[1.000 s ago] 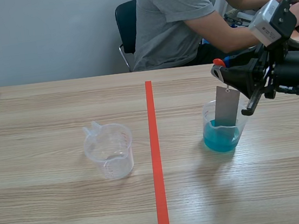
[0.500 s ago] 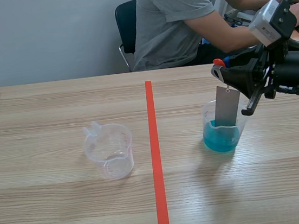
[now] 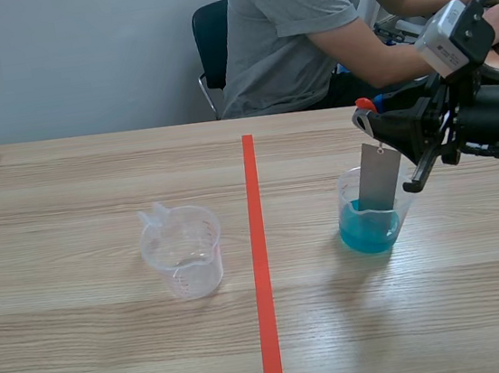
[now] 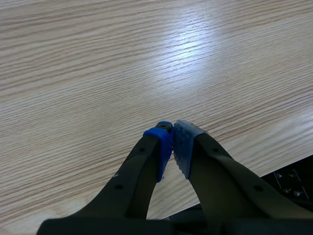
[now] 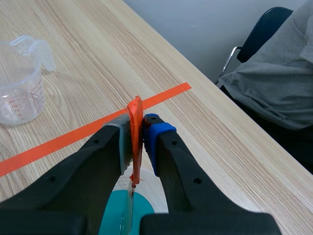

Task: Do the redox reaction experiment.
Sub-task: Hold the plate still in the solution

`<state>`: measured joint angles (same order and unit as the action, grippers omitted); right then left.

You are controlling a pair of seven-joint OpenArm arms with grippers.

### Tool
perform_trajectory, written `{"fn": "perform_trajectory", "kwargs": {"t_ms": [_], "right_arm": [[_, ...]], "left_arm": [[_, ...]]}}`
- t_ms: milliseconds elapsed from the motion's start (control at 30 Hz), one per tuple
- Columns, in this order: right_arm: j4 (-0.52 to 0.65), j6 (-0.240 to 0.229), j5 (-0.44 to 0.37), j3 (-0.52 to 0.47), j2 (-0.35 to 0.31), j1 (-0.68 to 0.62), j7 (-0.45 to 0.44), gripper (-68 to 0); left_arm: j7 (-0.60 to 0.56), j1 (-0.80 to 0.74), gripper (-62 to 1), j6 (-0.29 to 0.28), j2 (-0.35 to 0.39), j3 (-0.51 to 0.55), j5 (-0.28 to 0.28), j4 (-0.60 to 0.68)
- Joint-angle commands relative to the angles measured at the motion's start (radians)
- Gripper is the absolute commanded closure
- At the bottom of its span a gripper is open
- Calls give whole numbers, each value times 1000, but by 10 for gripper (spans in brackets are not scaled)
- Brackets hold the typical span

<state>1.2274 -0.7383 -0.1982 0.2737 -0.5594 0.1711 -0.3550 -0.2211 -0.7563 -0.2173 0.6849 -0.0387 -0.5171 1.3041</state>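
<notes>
Entry: my right pincer (image 5: 141, 128) clamped on the orange tab (image 5: 134, 147) of the metal strip (image 3: 379, 177), strip dipped in the blue beaker (image 3: 370, 226) toward the tabletop's (image 3: 115, 349) right edge; left pincer (image 4: 173, 142) closed, empty; I judge dipping done, lifting out and the clear beaker (image 3: 185, 251) left.

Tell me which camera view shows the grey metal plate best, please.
The scene view: the whole plate hangs from the right claw, its lower end in the blue liquid. The right wrist view shows only its thin edge; the left wrist view, nothing.
</notes>
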Motion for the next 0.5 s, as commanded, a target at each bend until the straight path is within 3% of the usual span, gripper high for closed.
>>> {"fn": "perform_trajectory", "kwargs": {"t_ms": [0,467], "right_arm": [[4,-7,-10,-3,-11,23,-6,-13],[31,-7,-23,-5,-42,23,-7,-13]], "left_arm": [[-14,-8,-44,-5,5,2,-2,6],[-14,-8,-44,-5,5,2,-2,6]]}}
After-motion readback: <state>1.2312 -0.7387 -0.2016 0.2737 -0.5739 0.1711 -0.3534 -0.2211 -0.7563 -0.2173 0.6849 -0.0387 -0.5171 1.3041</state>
